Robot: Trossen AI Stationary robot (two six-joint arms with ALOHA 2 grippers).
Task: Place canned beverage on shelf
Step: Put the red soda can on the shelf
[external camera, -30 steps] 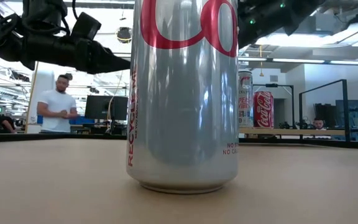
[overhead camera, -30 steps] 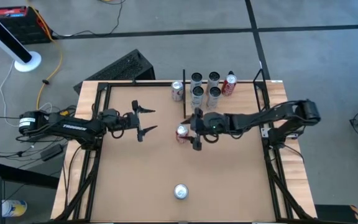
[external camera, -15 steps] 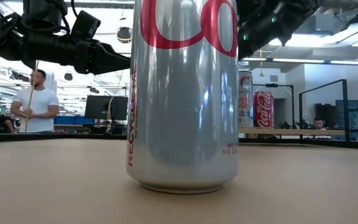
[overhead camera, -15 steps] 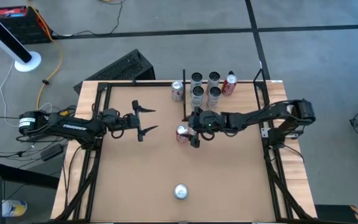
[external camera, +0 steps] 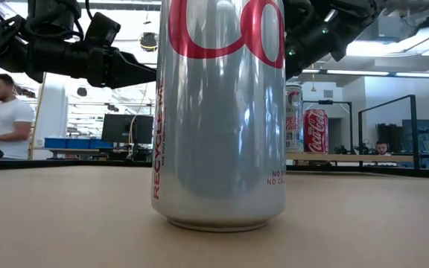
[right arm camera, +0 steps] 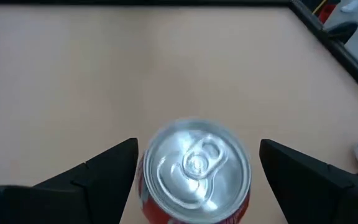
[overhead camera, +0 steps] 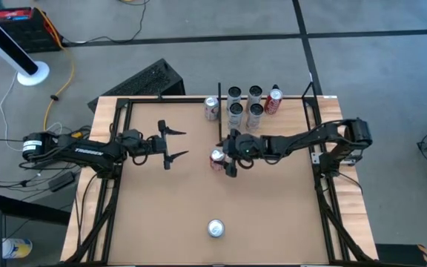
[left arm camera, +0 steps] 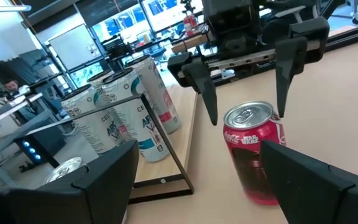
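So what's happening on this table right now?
The right gripper is open and positioned over an upright red can near the table's centre, its fingers to either side of the can and not closed on it. The shelf behind already holds several cans. The left gripper hangs open to the left, above the table, holding nothing. A silver can stands alone near the front edge. The red can is not yet on the shelf.
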